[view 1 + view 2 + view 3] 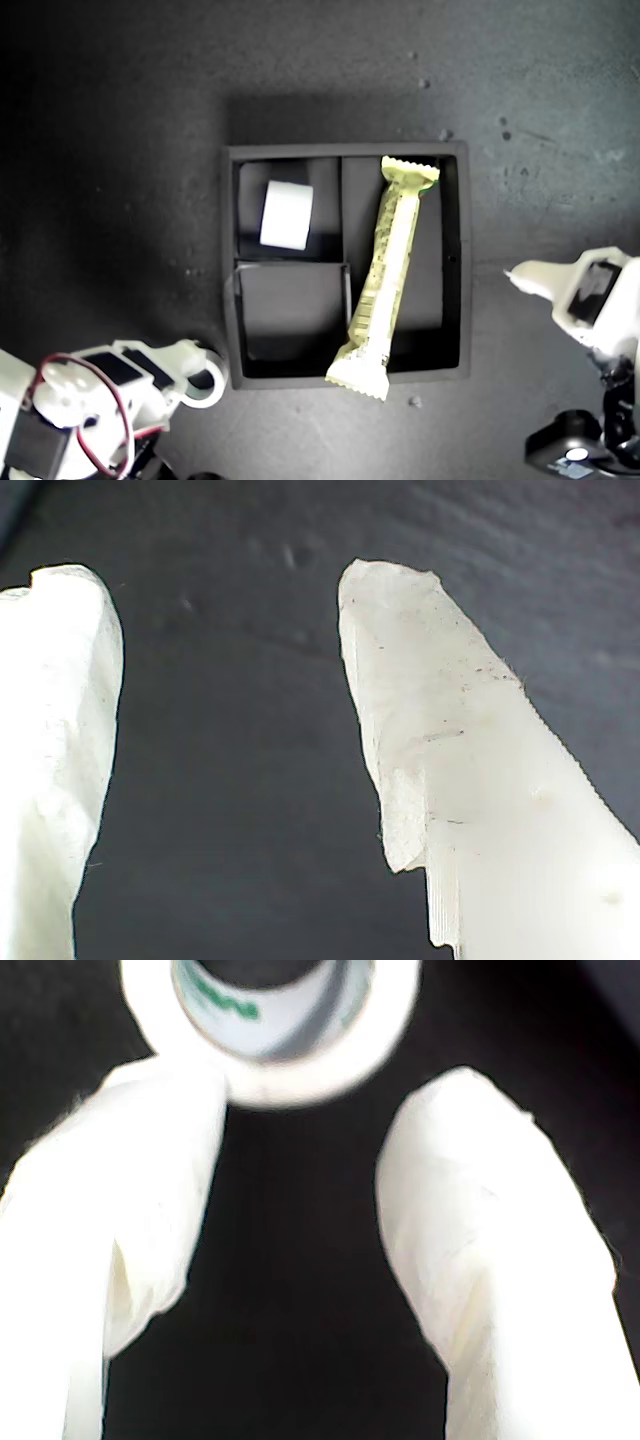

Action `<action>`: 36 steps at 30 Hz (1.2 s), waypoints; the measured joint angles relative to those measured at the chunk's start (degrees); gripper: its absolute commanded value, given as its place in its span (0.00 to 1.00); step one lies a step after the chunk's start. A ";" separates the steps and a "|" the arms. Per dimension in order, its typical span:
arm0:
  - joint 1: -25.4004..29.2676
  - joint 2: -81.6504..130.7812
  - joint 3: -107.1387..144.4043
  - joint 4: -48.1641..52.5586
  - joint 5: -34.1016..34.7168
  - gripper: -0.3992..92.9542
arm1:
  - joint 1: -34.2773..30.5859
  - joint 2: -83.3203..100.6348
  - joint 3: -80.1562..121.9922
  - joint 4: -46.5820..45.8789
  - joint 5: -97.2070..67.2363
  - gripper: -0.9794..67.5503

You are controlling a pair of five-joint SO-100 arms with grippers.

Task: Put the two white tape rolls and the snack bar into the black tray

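One tape roll (207,381), the smaller, lies outside the black tray (455,375) by its near corner, at my second gripper (300,1160), whose jaws gape, gripping nothing. My first gripper (225,730) gapes empty too. Inside, the snack bar (385,275) slants along the long compartment; the wider roll (287,215) sits in a far square compartment.
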 measured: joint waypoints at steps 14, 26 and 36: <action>2.90 -7.38 -4.22 -1.76 -2.90 0.13 | 2.20 27.42 34.80 -10.90 7.73 0.14; 3.96 -8.00 -4.22 -1.76 -4.66 0.13 | 3.25 45.00 57.30 -17.84 11.87 0.07; 4.22 -11.60 -4.39 -2.02 -5.10 0.13 | 2.11 46.58 63.98 -21.18 14.33 0.01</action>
